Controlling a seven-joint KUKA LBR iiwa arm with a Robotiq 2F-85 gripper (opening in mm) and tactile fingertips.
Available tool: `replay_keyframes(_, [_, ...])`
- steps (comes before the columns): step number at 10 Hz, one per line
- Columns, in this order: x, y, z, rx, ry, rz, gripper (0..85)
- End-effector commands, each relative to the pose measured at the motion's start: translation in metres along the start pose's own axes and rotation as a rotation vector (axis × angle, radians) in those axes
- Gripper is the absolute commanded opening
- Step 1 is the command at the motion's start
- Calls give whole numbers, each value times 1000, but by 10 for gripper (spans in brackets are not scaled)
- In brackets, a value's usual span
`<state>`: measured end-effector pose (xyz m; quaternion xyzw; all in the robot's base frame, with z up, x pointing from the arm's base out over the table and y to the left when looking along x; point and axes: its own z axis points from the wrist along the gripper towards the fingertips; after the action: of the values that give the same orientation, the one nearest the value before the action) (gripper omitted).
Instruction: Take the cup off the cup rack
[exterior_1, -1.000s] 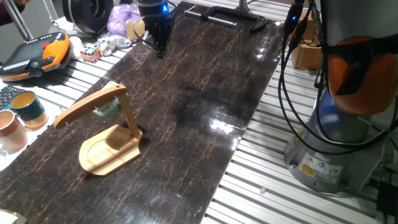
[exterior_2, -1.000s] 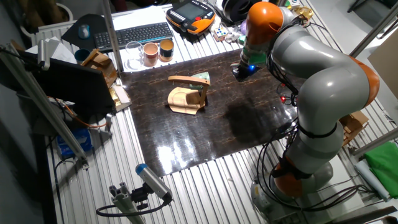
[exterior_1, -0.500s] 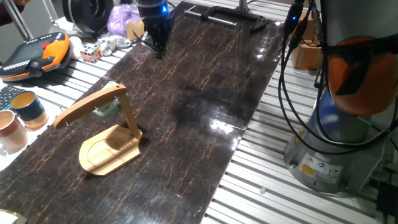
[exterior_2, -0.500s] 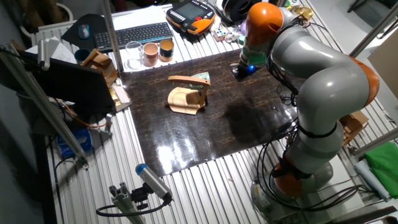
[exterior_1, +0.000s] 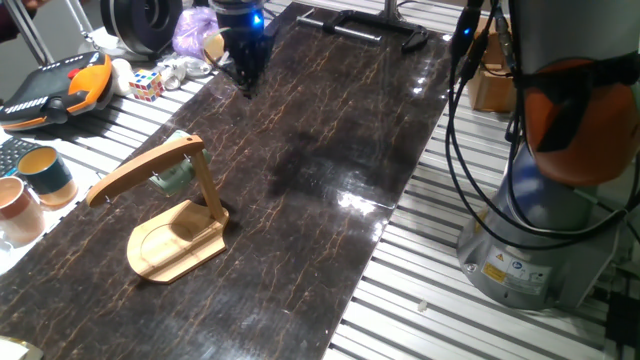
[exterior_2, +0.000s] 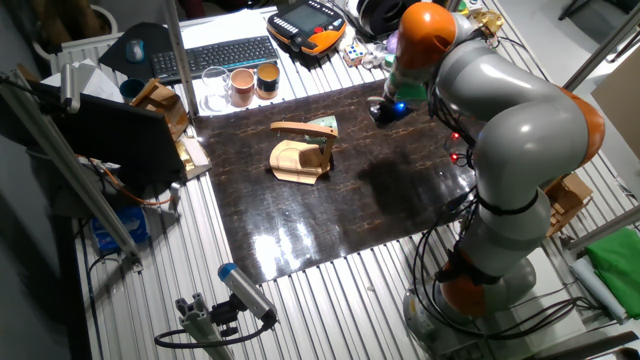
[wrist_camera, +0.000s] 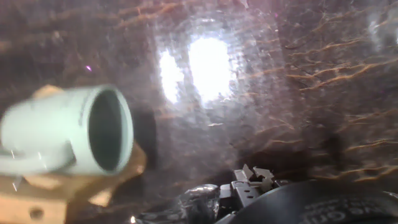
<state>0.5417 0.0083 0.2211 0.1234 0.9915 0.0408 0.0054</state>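
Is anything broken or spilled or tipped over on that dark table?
Nothing stands out. The cup hangs under the curved arm of the cup rack, which stands upright on the dark table. No spill or damage shows. The hand is far from the rack, near the table's far end.

A teal cup (exterior_1: 45, 173) and a pinkish-tan cup (exterior_1: 16, 210) stand side by side at the desk's (exterior_1: 330, 130) left edge; farther back lie an orange pendant (exterior_1: 55, 88) and a colour cube (exterior_1: 145, 84).
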Motion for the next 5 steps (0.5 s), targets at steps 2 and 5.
replay_keyframes(2, [-5,3,4,-8,1,56,7])
replay_keyframes(5, [-13,8,10,-53,31,189,7])
